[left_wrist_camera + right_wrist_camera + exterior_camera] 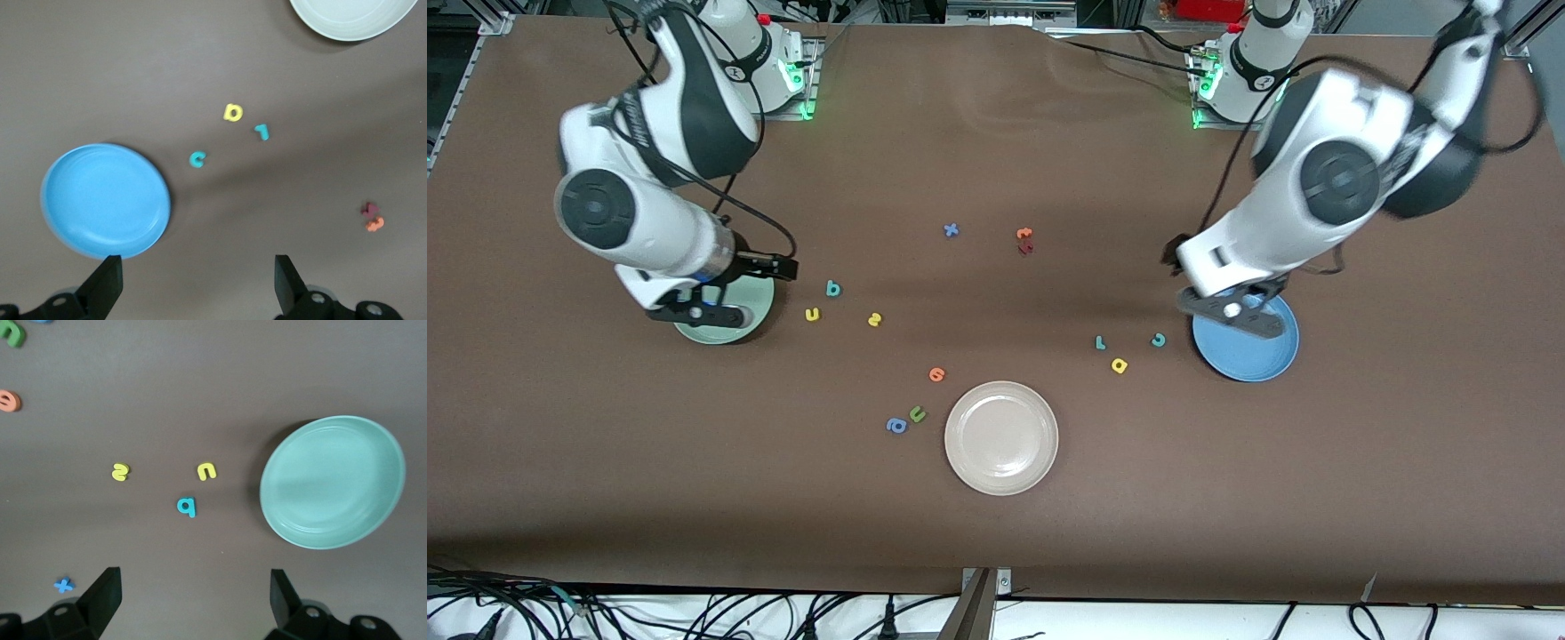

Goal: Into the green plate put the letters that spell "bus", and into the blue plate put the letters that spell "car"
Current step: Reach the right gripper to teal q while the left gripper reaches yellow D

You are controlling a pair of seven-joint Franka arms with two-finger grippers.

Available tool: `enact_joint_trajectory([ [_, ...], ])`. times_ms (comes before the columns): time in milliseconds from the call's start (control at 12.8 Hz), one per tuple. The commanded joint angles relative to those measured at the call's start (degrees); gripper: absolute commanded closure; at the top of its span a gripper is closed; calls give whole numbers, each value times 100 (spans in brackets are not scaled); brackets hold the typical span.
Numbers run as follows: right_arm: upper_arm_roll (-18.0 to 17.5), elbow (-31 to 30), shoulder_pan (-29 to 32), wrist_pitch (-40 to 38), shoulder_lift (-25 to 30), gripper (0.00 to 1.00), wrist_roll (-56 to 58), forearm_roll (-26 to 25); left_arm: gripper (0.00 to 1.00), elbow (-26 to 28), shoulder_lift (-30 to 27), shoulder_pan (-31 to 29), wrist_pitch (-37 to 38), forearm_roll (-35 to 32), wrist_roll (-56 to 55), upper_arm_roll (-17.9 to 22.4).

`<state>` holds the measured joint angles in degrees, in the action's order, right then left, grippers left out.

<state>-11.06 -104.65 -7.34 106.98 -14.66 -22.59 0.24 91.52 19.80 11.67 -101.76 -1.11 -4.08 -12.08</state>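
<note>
Noted both tools with jaws spread wide, holding nothing. Left tool [1232,313] poised above the blue plate [1258,356]; right tool [694,307] poised above the green plate [734,324]. Both plates bare of letters.

"car" group found on the bench just beside the blue plate, toward the middle of the bench: teal "c" [1158,339] closest to the rim, teal "r" [1101,342] next along, yellow "a" [1119,365] slightly nearer the front camera. Judged the "c" the shortest reach for the left tool, a short sideways shift off the plate.

"bus" group found beside the green plate, also toward the middle: teal "b" [833,288], yellow "u" [812,314], yellow "s" [875,319]. Judged the "u" closest to the right tool.

Distractors: blue "x" [951,229], orange letter [1024,234] touching a dark red one, another orange letter [936,374], green "u" [917,413], blue "a" [896,426], cream plate [1001,437].

Green plate mostly covered by the right arm in the front view. Dark red letter's shape not made out.
</note>
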Motion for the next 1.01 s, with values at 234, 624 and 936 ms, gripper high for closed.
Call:
enact_joint_trajectory([
  [234,-230,-1548,40,1491,-36,2,-62,73,0,-213,1252,292,-1379,-153,65,-5],
  [624,-239,-2068,40,2748,-555,8,-105,73,12,-486,1948,117,-2055,-197,1090,39],
  [936,-239,-2059,40,3038,-801,24,-246,64,47,-451,2230,-24,-2454,-205,1375,39],
])
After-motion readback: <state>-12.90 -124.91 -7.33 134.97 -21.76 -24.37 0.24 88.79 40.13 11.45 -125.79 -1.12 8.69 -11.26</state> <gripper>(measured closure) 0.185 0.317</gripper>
